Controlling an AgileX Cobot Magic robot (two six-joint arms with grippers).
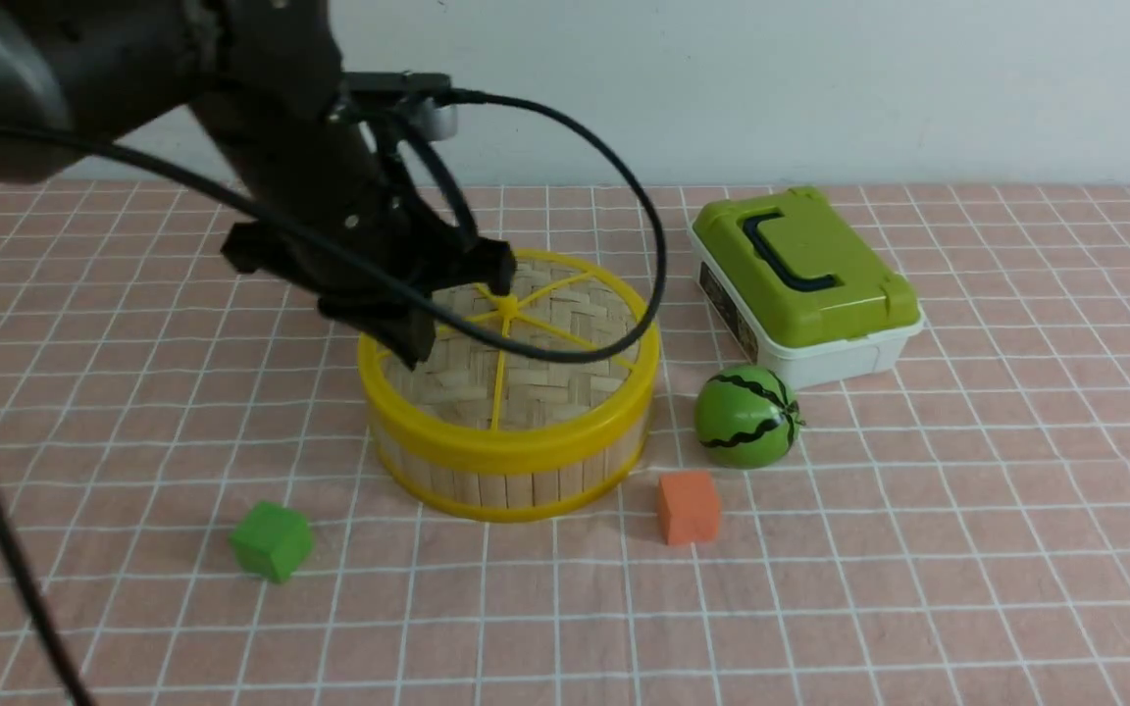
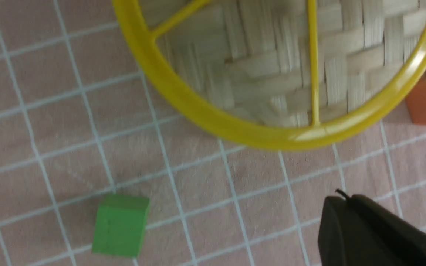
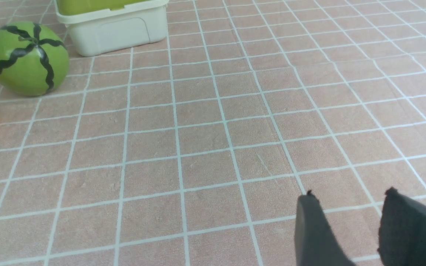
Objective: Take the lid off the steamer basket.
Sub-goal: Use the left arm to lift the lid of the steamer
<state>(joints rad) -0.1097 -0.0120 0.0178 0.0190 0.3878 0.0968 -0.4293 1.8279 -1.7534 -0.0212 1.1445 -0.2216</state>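
The steamer basket (image 1: 511, 480), with bamboo slat walls and yellow rims, stands mid-table. The lid (image 1: 526, 363), woven bamboo with a yellow rim, yellow spokes and a small centre knob (image 1: 506, 304), lies on top of it. The near part of the lid also shows in the left wrist view (image 2: 272, 74). My left gripper (image 1: 415, 351) hangs above the left half of the lid, a little left of the knob. In the left wrist view the left gripper (image 2: 340, 197) has its fingers pressed together with nothing between them. My right gripper (image 3: 350, 193) is open and empty over bare cloth; it is out of the front view.
A white box with a green lid (image 1: 805, 275) stands to the right behind a green watermelon ball (image 1: 746, 417). An orange cube (image 1: 689, 507) and a green cube (image 1: 272, 540) lie in front of the basket. A black cable (image 1: 624, 196) loops over the lid.
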